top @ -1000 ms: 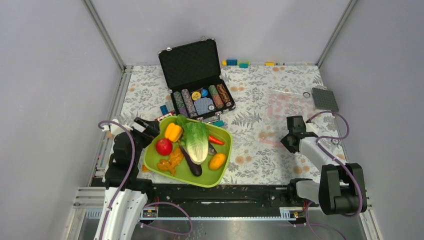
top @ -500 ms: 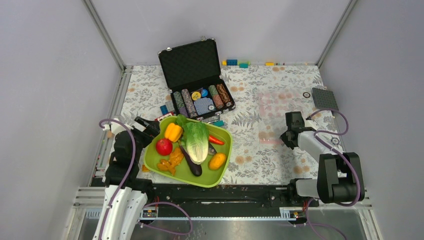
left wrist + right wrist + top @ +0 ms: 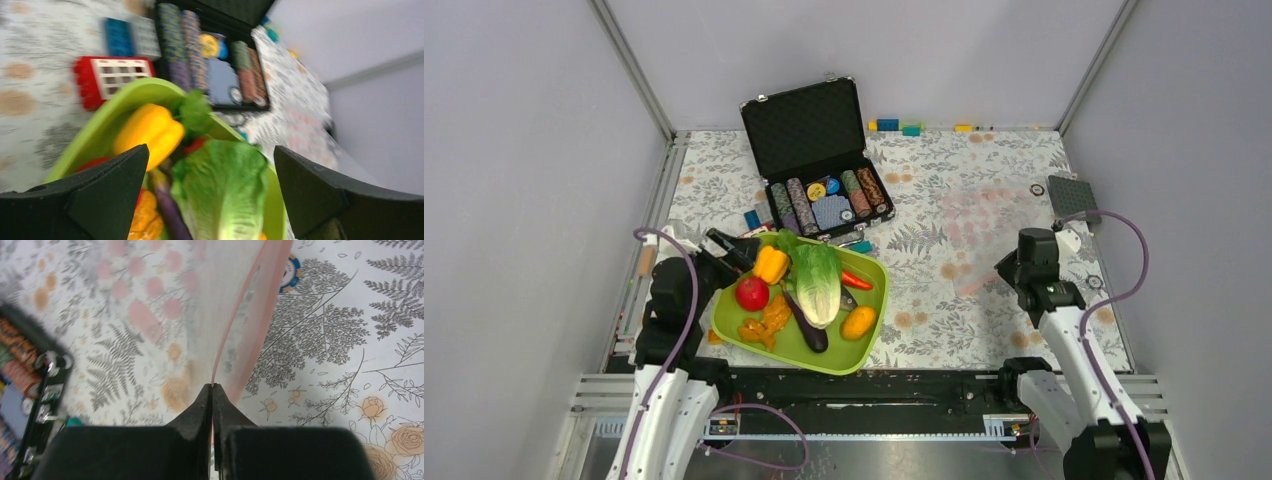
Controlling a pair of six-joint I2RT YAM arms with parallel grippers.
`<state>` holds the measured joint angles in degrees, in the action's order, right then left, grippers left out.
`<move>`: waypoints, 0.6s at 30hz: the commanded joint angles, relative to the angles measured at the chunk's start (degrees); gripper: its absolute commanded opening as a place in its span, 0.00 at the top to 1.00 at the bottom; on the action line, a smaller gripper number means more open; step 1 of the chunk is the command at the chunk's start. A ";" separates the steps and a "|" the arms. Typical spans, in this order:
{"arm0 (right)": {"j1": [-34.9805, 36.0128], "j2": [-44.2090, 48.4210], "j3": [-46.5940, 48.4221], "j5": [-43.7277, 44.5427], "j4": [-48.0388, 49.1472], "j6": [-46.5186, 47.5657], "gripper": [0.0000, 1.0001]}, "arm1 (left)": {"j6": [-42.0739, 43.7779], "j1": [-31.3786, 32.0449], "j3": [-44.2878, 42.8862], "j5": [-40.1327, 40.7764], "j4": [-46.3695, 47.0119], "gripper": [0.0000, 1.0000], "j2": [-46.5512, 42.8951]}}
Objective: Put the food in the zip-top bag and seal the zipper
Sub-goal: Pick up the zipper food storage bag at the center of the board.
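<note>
The food lies in a lime-green tray point(image 3: 873, 312): yellow pepper point(image 3: 771, 264), red apple point(image 3: 752, 293), green lettuce point(image 3: 817, 280), purple eggplant point(image 3: 808, 327), carrot point(image 3: 856, 280) and an orange fruit point(image 3: 858, 322). My left gripper point(image 3: 734, 250) hovers open over the tray's left rim; in the left wrist view the lettuce point(image 3: 222, 185) and pepper point(image 3: 147, 132) show between its fingers. The clear zip-top bag point(image 3: 986, 215) lies at the right, its near edge raised. My right gripper point(image 3: 212, 386) is shut on the bag's mouth edge, pinching the pinkish zipper point(image 3: 239, 320).
An open black case of poker chips point(image 3: 824, 205) stands behind the tray. A red block point(image 3: 112, 77) lies beside the tray's far left corner. A grey studded plate point(image 3: 1074, 198) sits at the far right, small blocks point(image 3: 899, 126) along the back wall, and a loose chip point(image 3: 290, 274) beside the bag.
My right gripper closed on the bag's mouth edge, then drew up, lifting that edge off the table. My left gripper edged right, over the tray's rim.
</note>
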<state>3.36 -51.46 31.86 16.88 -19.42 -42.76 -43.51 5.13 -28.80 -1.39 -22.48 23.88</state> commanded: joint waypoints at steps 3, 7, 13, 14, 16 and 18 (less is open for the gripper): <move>0.19 8.84 2.63 -12.71 -6.68 5.98 1.00 | 1.56 4.00 -0.40 -27.76 21.20 0.01 5.65; 2.06 12.16 4.50 -18.22 -10.58 6.64 1.00 | 7.72 19.74 -4.03 -20.12 20.83 0.01 10.44; 6.02 17.07 8.14 -25.05 -15.98 8.38 1.00 | 16.99 41.53 -15.16 -6.40 18.44 0.01 25.27; 6.46 17.47 8.40 -26.50 -16.53 8.65 1.00 | 19.29 44.74 -17.83 -3.35 17.25 0.01 28.68; 7.19 18.07 8.87 -28.97 -17.11 8.89 1.00 | 21.94 49.92 -23.09 2.01 15.81 0.01 35.36; 7.85 18.49 9.01 -30.70 -17.43 9.06 1.00 | 24.36 54.20 -28.12 7.16 14.86 0.01 42.71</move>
<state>9.85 -33.69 38.50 -7.11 -34.20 -35.59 -27.09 52.97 -48.36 -6.76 -7.90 57.52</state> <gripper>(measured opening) 0.016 0.985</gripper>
